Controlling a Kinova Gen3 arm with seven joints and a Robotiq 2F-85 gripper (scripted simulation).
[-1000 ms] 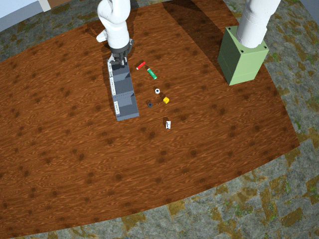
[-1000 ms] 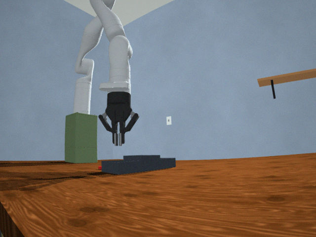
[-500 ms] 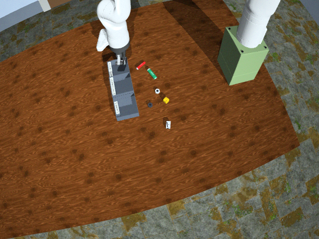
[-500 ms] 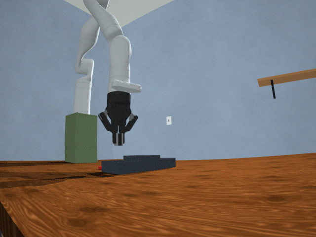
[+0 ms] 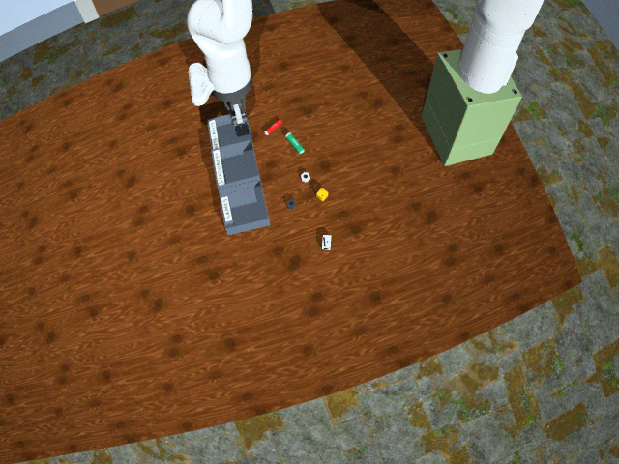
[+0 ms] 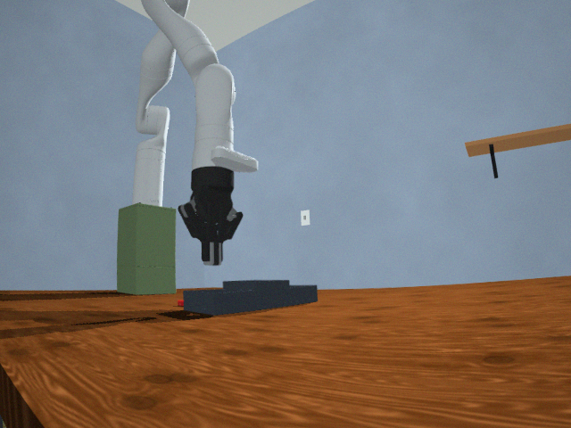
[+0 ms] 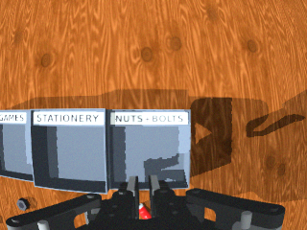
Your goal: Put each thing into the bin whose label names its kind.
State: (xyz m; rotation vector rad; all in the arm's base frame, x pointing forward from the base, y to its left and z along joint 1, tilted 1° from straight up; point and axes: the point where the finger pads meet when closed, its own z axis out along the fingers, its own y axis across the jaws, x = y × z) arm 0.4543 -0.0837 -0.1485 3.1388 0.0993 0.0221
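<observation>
- Red cylindrical marker (image 5: 273, 127) and green cylindrical marker (image 5: 295, 142) lay on the wooden table (image 5: 150, 300), close together but apart, just right of the bin row in the top view.
- White hex nut (image 5: 305, 175) and dark hex nut (image 5: 290, 203) also lay on the table, apart from each other. The small yellow die (image 5: 322, 193) sat near both.
- White die (image 5: 326, 242) lay farther out, apart from the rest.
- Dark grey row of three joined bins (image 5: 247, 227) stood flat on the table. The wrist view read its labels as GAMES (image 7: 10, 149), STATIONERY (image 7: 71, 153) and NUTS - BOLTS (image 7: 148, 148).
- Black two-finger gripper (image 6: 212, 259) hung pointing down, above the NUTS - BOLTS end of the row and not touching it.
- Its jaws were drawn almost together. I could make out nothing held between them.
- The red patch seen through the finger gap in the wrist view matched the red marker lying on the table.
- White arm (image 5: 227, 49) rose from a green box pedestal (image 5: 464, 130) at the table's far right edge in the top view.
</observation>
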